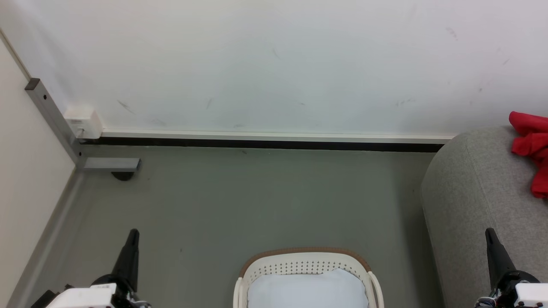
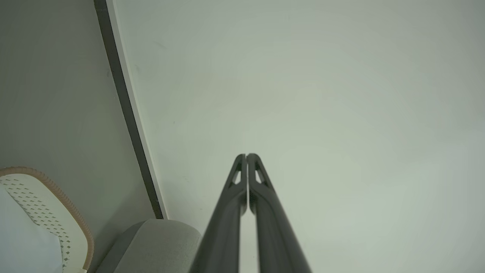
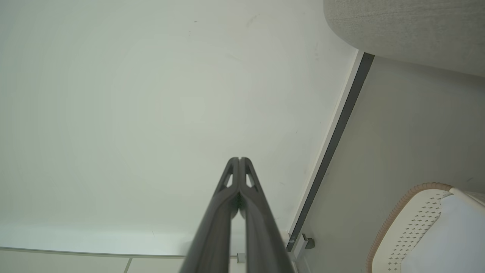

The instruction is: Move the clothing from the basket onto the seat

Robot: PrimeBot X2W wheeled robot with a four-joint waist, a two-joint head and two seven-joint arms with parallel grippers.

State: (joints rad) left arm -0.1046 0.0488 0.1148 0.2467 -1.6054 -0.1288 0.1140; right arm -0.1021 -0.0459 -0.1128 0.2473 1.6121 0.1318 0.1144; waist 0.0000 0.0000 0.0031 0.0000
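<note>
The red clothing (image 1: 532, 149) lies bunched on the grey seat (image 1: 475, 201) at the right edge of the head view. The cream basket (image 1: 306, 261) with a brown rim stands on the floor at bottom centre, a pale blue-white sheet (image 1: 306, 288) inside it. My left gripper (image 1: 133, 233) is at lower left, shut and empty, well left of the basket. My right gripper (image 1: 489, 232) is at lower right, shut and empty, in front of the seat. The left wrist view shows fingers (image 2: 246, 156) pressed together, basket (image 2: 57, 204) and seat (image 2: 159, 242). The right wrist view shows the same: gripper (image 3: 239, 159), basket (image 3: 409, 216), seat (image 3: 409, 26).
A white wall (image 1: 274, 64) with a dark baseboard (image 1: 265, 144) closes off the far side. A grey metal post (image 1: 51, 115) with a white box (image 1: 83, 122) stands in the left corner. Grey floor (image 1: 257, 201) lies between basket and wall.
</note>
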